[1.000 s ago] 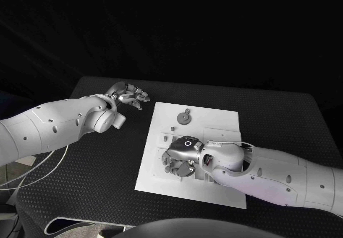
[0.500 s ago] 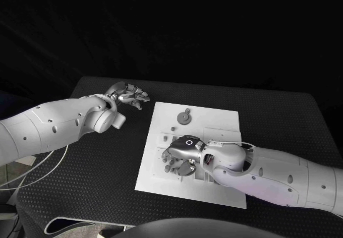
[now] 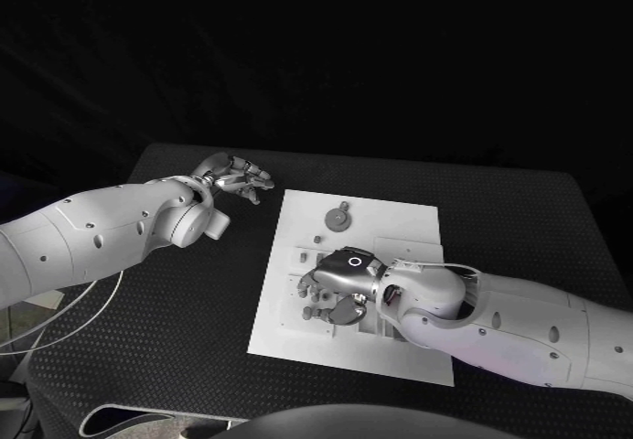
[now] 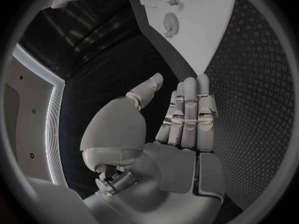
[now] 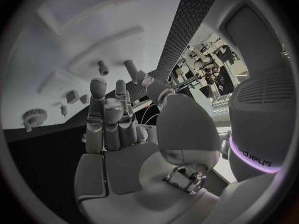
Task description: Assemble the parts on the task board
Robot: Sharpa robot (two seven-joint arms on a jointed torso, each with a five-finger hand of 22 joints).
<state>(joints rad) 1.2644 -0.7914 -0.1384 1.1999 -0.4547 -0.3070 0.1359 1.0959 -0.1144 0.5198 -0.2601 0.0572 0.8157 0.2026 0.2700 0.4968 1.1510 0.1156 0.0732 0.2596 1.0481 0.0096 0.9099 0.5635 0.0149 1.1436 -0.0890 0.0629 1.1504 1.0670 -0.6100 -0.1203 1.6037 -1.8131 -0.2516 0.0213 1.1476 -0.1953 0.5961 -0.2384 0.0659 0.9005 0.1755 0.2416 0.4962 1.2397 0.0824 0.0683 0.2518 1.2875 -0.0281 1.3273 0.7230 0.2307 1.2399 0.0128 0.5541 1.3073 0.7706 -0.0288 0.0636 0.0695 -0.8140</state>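
One white rectangular task board (image 3: 396, 229) lies in the middle of the head view, its long axis running from the upper middle down toward the lower middle of the frame. Near its upper end lies one round grey gear-like part (image 3: 339, 218). The right hand (image 3: 339, 285) sits over the board's centre, fingers curled down among several small grey parts; I cannot tell whether it grips any. Its wrist view shows its fingers (image 5: 106, 117) bent, one curled in more than the others, and two grey pegs (image 5: 103, 67) standing on the board. The left hand (image 3: 235, 176) hangs at upper left, off the board, fingers straight and apart from the thumb, holding nothing.
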